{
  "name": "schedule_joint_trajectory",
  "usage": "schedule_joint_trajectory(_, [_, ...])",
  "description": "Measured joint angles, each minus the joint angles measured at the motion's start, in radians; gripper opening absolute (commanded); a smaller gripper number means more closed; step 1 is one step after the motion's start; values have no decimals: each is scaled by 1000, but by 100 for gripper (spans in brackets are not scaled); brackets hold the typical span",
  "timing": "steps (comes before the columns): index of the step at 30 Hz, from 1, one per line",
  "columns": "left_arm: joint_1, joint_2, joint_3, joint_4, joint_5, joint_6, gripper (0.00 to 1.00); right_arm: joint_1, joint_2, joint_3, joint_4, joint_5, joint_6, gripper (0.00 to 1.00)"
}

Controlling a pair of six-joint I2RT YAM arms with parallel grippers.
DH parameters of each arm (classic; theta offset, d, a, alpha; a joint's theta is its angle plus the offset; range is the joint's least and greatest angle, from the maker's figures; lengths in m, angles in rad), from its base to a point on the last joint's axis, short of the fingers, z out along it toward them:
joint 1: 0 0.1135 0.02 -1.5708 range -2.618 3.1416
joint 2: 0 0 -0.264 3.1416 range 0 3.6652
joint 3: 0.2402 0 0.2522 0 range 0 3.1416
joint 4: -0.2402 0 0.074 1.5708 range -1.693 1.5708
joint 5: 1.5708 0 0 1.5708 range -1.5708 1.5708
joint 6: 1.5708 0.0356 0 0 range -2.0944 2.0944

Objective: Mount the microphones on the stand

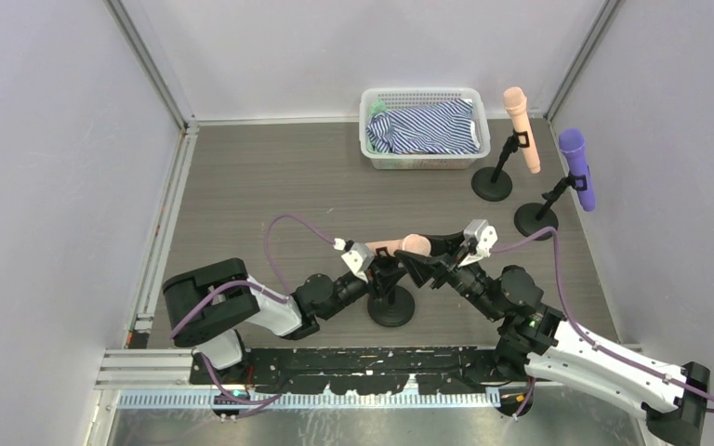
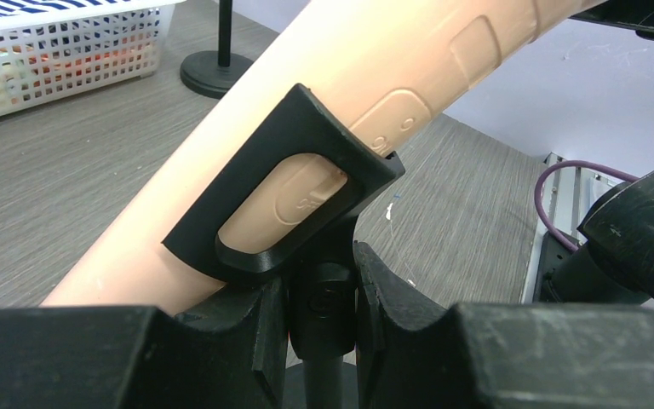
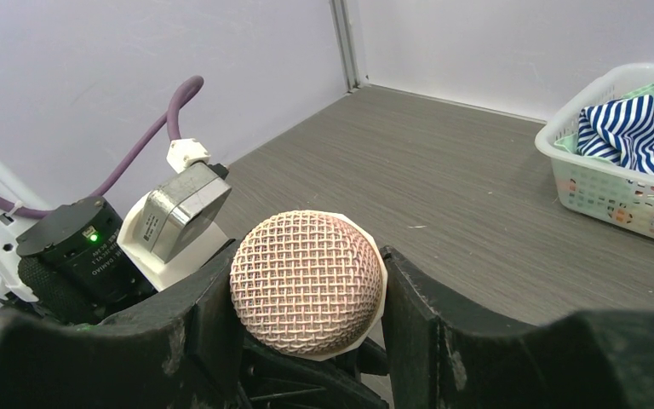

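Your left gripper (image 2: 324, 298) is closed on the post of the near stand (image 1: 391, 309), just under its black clip (image 2: 251, 170). The near microphone (image 2: 221, 111), peach-pink, lies tilted in that clip, which wraps around its handle. Your right gripper (image 3: 306, 294) grips the same microphone by its mesh head, with one finger pressed against each side. From above, both grippers meet over this stand's round base, which sits on the bench (image 1: 270, 186) just ahead of the arms. The left arm reaches in from the left and the right arm from the right.

Farther back on the right, the purple microphone (image 1: 578, 167) sits head-up and leaning in the clip of the middle stand (image 1: 535, 220). Just beyond it and a little to the left, the second peach microphone (image 1: 522, 128) is held the same way in the far stand (image 1: 492, 185). Beside that stand, near the back wall, a white basket (image 1: 425, 94) holds a blue-and-white striped cloth (image 1: 428, 128).
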Motion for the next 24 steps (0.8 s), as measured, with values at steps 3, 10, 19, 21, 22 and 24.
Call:
schedule_joint_trajectory(3, [0, 0, 0, 0, 0, 0, 0, 0, -2, -1, -3, 0, 0, 13])
schedule_joint_trajectory(10, [-12, 0, 6, -11, 14, 31, 0, 0, -114, -1, -119, -15, -9, 76])
schedule_joint_trajectory(19, [-14, 1, 17, -25, 16, 47, 0, -2, -262, 48, -360, -88, -61, 88])
schedule_joint_trajectory(21, [-15, 3, 28, -38, 11, 51, 0, -2, -291, 87, -431, -96, -82, 88])
schedule_joint_trajectory(22, [-16, 3, 34, -47, 7, 54, 0, -2, -303, 102, -455, -96, -90, 88])
schedule_joint_trajectory(24, [-17, 5, 64, -89, -6, 72, 0, -2, -331, 120, -491, -90, -96, 88])
